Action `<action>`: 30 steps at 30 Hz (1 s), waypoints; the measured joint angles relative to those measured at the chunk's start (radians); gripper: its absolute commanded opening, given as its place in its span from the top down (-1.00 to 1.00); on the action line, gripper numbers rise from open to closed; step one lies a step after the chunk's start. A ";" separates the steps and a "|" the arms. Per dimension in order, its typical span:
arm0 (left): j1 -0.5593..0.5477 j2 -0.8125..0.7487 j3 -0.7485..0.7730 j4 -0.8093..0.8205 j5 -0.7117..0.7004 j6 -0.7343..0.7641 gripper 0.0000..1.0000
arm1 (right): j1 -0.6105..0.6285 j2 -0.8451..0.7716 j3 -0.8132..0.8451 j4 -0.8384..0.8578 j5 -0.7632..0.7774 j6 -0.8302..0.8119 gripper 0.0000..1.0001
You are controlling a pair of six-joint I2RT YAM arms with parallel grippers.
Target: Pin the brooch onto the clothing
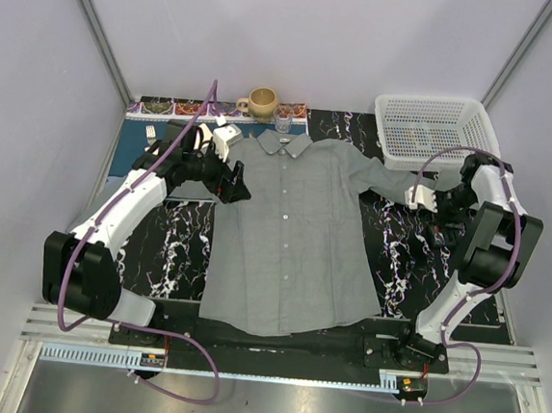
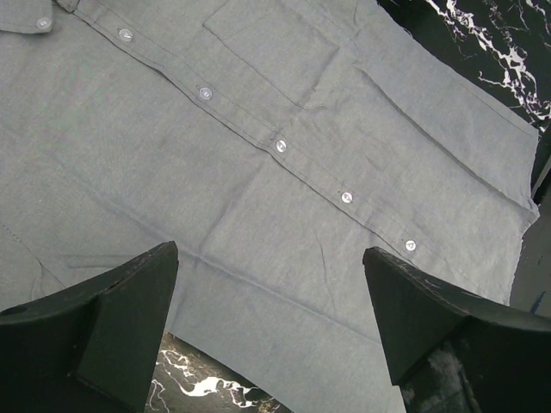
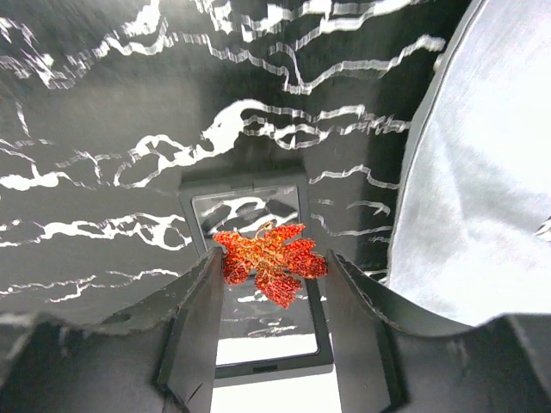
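Right tool (image 3: 274, 263) has the tiny orange-red flower-like brooch (image 3: 269, 258) sitting in its jaws, touching both sides; can't tell if it's actually clamped. Weak pinch on those petals and it'll twist or drop. Left tool (image 2: 269, 251) is wide open above the grey button-up shirt (image 1: 293, 227).

no readable text, no legible labels, brands, numbers or signs in any view

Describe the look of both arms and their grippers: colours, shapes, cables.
The left arm and right arm have white links and black joint housings, each trailed by a looping purple cable. The left gripper and right gripper carry matte black, wedge-shaped fingers.
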 measured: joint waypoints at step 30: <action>-0.114 -0.123 -0.178 0.644 0.056 -0.938 -0.66 | 0.893 -0.285 0.188 0.267 -0.365 0.914 -0.04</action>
